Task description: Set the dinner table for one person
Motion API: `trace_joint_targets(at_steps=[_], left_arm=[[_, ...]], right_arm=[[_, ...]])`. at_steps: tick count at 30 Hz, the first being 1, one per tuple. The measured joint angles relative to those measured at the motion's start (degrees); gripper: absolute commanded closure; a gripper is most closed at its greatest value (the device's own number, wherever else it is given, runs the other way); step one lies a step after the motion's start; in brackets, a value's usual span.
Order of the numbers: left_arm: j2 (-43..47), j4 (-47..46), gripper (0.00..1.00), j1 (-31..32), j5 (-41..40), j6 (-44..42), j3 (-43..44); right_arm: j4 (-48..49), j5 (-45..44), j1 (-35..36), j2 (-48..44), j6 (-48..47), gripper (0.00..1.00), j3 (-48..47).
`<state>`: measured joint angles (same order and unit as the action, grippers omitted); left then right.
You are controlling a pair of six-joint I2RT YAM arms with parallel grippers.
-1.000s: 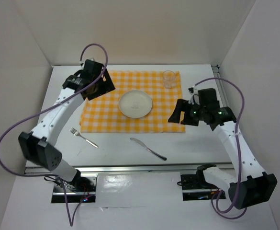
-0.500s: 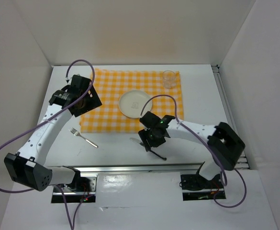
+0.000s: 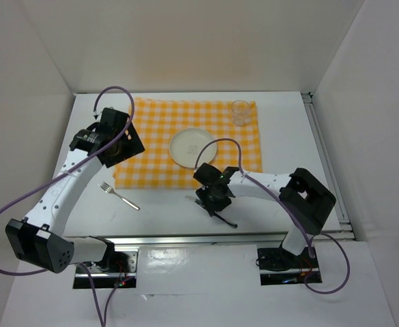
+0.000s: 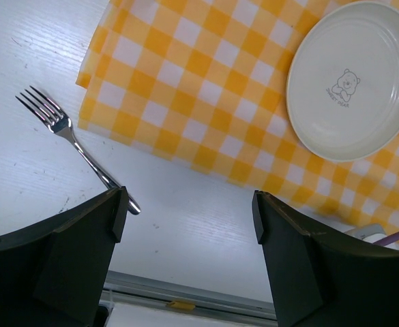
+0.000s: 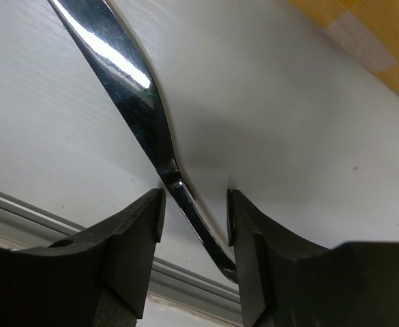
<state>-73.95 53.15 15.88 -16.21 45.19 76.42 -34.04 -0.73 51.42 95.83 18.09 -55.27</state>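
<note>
The white dinner table (image 3: pixel 159 210) carries a yellow-and-white checked cloth (image 3: pixel 157 129) with a cream plate (image 3: pixel 193 147) and a clear glass (image 3: pixel 240 112) on it. A fork (image 3: pixel 119 196) lies on bare table near the cloth's near left corner. A knife (image 3: pixel 221 217) lies in front of the cloth. My right gripper (image 3: pixel 210 199) is low over the knife (image 5: pixel 127 75), open, with its jaws (image 5: pixel 194 225) on either side of the handle. My left gripper (image 3: pixel 117 138) is open and empty, held high over the cloth's left edge; its view shows the fork (image 4: pixel 69 133) and the plate (image 4: pixel 352 78).
A metal rail (image 3: pixel 185 238) runs along the table's near edge, just in front of the knife, and another along the right edge (image 3: pixel 322 157). White walls enclose the back and sides. The checked cloth (image 4: pixel 206 88) covers the middle of the table.
My right arm swung from beside the cloth's right edge down to the knife and lowered its open jaws around it. My left gripper moved a little left and nearer, off the cloth's far corner.
</note>
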Motion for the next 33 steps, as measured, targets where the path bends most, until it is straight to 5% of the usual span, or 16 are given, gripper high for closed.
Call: trace_joint_targets(at_steps=[5, 11, 20, 33], left_arm=[[0.0, 0.0, 0.09, 0.0, 0.0, 0.0, 0.0], [0.1, 0.0, 0.09, 0.0, 0.0, 0.0, 0.0], [1.1, 0.0, 0.09, 0.0, 0.1, 0.0, 0.0], [1.1, -0.2, 0.09, 0.0, 1.0, 0.0, -0.5]], right_arm=[[0.1, 1.1, 0.2, 1.4, 0.4, 0.60, -1.3], [-0.1, 0.8, 3.5, 4.0, 1.5, 0.99, -4.2], [-0.4, -3.3, 10.8, 6.4, 1.1, 1.00, -8.4], [-2.3, -7.3, 11.4, 3.7, -3.5, 1.00, -13.2]])
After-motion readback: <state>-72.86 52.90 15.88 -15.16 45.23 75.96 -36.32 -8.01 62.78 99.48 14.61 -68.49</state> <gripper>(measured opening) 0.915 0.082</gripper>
